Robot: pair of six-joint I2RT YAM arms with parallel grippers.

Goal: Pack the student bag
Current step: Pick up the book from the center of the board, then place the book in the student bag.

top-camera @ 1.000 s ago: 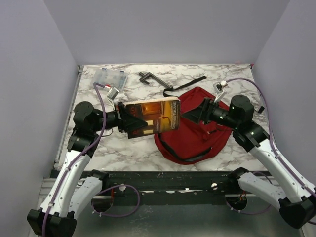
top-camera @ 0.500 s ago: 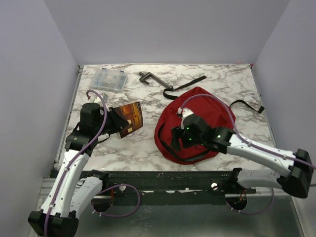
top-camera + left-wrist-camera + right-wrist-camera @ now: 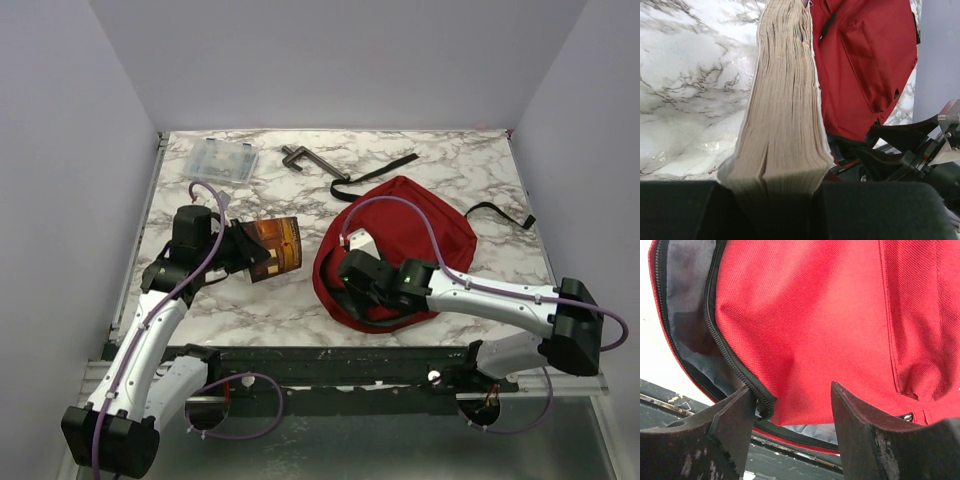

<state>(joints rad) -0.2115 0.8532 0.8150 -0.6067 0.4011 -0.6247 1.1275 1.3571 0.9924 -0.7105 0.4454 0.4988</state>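
Right pincer first, since that is where you could lose the job. Its jaws straddle the zip-lined lip of the student bag. Close off-centre and you may catch only the zip tape, or a fold of the outer panel with it. A lift would then drag the mouth shut rather than open. The fabric is limp, so a shallow bite looks likely to slip out on the raise.

Second risk: the left pincer with the book. You hold it by one end, the rest cantilevered out ahead of the fingers. I judge the pages could fan, or the book twist in the pads, as you swing it across. A corner snagging the rim would shove the bag along the marble table. Both arms would also crowd each other at the mouth.

State, right: jaws well apart, nothing pinched. The lip runs down between them and lies close against the inner face of the finger on the wrist view's left. Red cloth fills the gap just beyond the tips, and grey lining shows off to that same side.

State, left: clamped on the book's end, page edges facing the wrist camera. The bag lies ahead of this pincer and to its right, near the book but not touching it.
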